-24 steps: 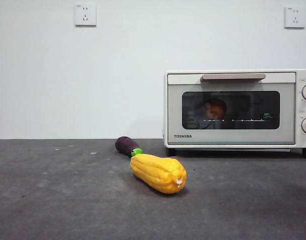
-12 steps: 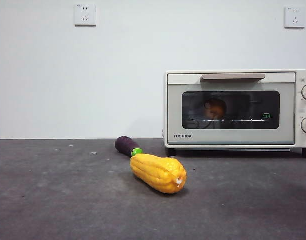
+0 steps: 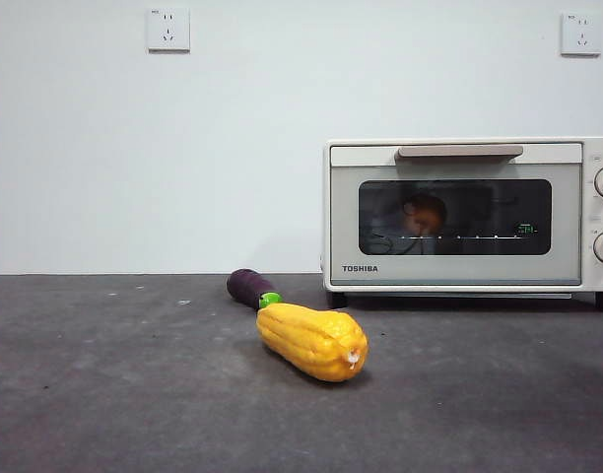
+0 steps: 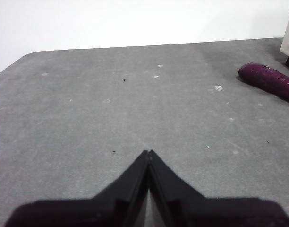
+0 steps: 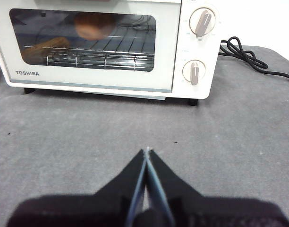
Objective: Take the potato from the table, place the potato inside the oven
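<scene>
The cream-white oven (image 3: 459, 217) stands at the right rear of the dark grey table (image 3: 134, 394), its glass door closed. Through the glass an orange-brown potato (image 3: 425, 213) rests on the wire rack; the right wrist view shows the potato (image 5: 93, 24) behind the oven (image 5: 102, 47) door too. My right gripper (image 5: 146, 152) is shut and empty, low over the table in front of the oven. Far from the oven, my left gripper (image 4: 148, 153) is shut and empty above bare table (image 4: 88, 109). Neither arm shows in the front view.
A yellow corn cob (image 3: 312, 341) lies mid-table with a dark purple eggplant (image 3: 252, 288) just behind it; the eggplant (image 4: 269, 82) also shows in the left wrist view. A black power cord (image 5: 248, 59) trails beside the oven. Two wall sockets (image 3: 168, 30) sit high up.
</scene>
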`<action>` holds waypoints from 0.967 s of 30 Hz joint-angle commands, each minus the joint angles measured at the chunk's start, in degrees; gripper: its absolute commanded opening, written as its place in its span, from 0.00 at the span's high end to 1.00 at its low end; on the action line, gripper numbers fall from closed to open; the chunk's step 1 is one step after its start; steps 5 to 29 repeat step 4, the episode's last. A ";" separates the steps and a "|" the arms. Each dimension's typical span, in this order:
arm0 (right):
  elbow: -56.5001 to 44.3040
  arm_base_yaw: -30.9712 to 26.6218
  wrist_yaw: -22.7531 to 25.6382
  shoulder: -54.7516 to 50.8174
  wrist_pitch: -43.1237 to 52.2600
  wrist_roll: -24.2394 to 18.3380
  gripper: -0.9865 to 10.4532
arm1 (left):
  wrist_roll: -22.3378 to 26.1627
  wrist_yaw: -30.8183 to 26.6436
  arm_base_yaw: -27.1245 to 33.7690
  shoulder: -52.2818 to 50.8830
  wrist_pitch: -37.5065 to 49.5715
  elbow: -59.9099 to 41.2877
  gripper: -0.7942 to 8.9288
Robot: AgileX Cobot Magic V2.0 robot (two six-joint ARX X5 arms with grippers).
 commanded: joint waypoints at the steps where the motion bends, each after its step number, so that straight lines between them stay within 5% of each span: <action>1: -0.74 -0.09 0.04 -0.07 0.48 0.46 0.91 | -0.44 0.02 0.22 -0.02 0.42 -0.57 0.92; 29: -0.74 -0.09 0.04 -0.07 0.48 0.46 0.91 | -0.44 0.02 0.22 0.00 0.42 -0.55 0.92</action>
